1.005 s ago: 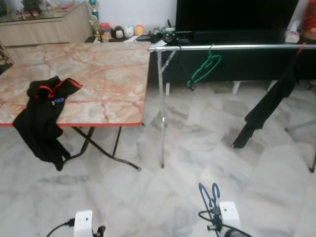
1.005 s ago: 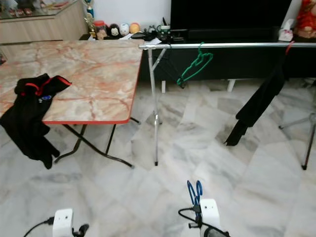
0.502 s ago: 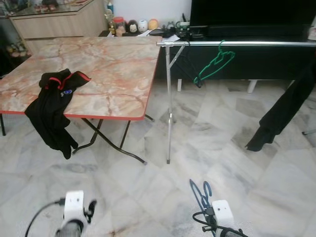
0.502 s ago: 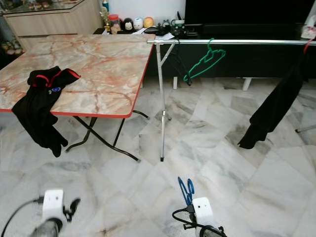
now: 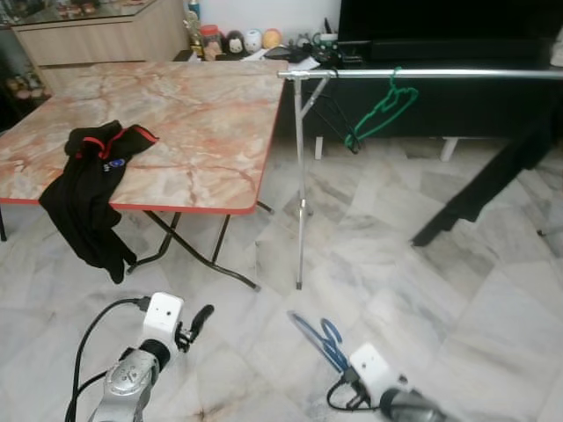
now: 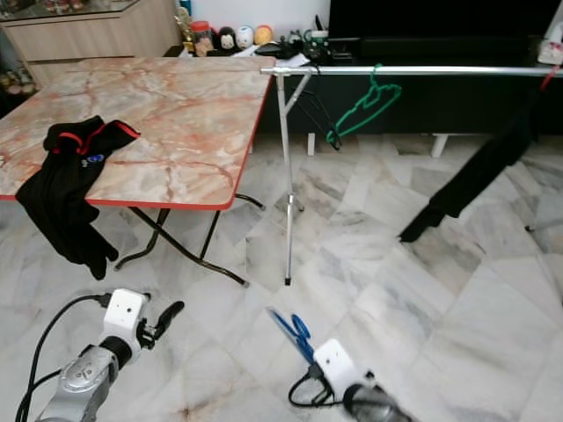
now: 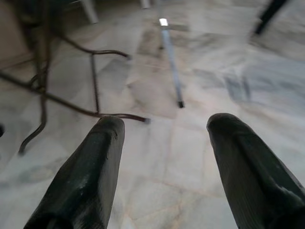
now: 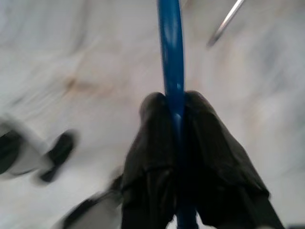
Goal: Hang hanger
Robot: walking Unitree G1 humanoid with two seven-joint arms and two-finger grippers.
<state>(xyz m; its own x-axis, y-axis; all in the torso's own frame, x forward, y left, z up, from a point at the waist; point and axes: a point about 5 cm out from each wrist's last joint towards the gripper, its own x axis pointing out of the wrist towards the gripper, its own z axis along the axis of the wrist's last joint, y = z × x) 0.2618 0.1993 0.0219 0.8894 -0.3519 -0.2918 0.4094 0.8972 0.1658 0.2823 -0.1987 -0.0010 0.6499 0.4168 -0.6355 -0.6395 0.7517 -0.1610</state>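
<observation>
Marble floor [image 5: 440, 290], clothes rail [image 5: 422, 75] carrying green hanger [image 5: 380, 107] and black garment [image 5: 493, 180]. Black jacket [image 5: 88, 189] drapes off tabletop [image 5: 202, 132]. Right end effector [image 8: 176, 138] low over floor, pinching blue hanger [image 5: 318, 336]. Left end effector [image 7: 164, 157] low, fingers spread, holding nothing.

The left arm [image 5: 127, 382] is ribbed silver metal ending in a white boxy wrist block, with a black cable looping off it. The left claw [image 7: 162, 157] has thick, rounded, matte-black fingers. The right arm [image 6: 347, 387] carries a matching white block and black cable; the right claw [image 8: 183, 143] has black fingers.
</observation>
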